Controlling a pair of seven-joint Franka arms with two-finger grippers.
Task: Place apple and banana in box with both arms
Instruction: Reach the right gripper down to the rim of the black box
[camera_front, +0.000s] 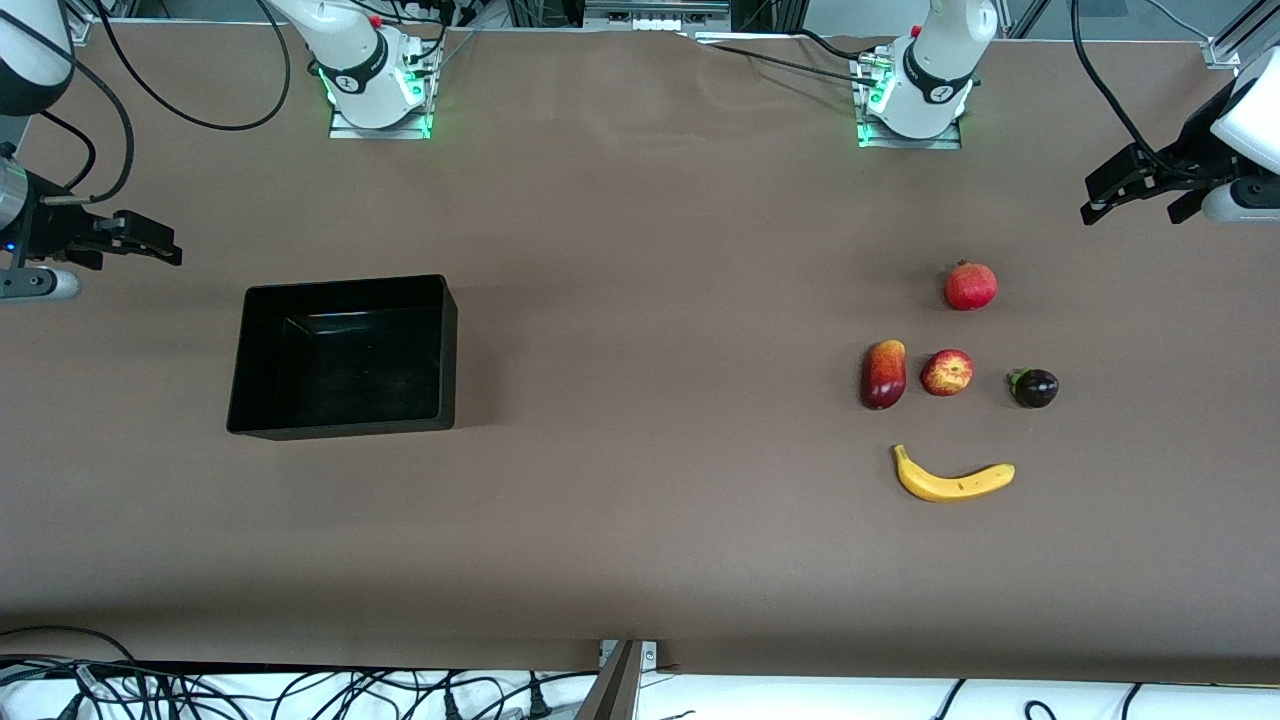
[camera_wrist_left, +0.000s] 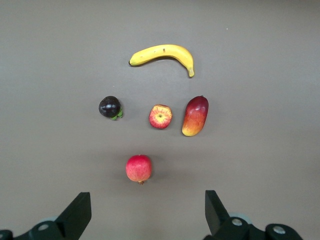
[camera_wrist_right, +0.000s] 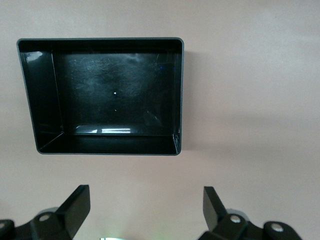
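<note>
The apple (camera_front: 946, 372) lies on the brown table among other fruit at the left arm's end; it also shows in the left wrist view (camera_wrist_left: 160, 116). The banana (camera_front: 953, 480) lies nearer to the front camera than the apple, and shows in the left wrist view (camera_wrist_left: 164, 55). The black box (camera_front: 343, 356) stands empty toward the right arm's end, seen from above in the right wrist view (camera_wrist_right: 106, 95). My left gripper (camera_front: 1097, 200) is open and empty, up in the air at the table's end. My right gripper (camera_front: 168, 249) is open and empty, over the table beside the box.
A red pomegranate (camera_front: 970, 286) lies farther from the front camera than the apple. A dark red-and-yellow oval fruit (camera_front: 884, 373) and a dark purple round fruit (camera_front: 1035, 388) lie on either side of the apple. Cables run along the table's near edge.
</note>
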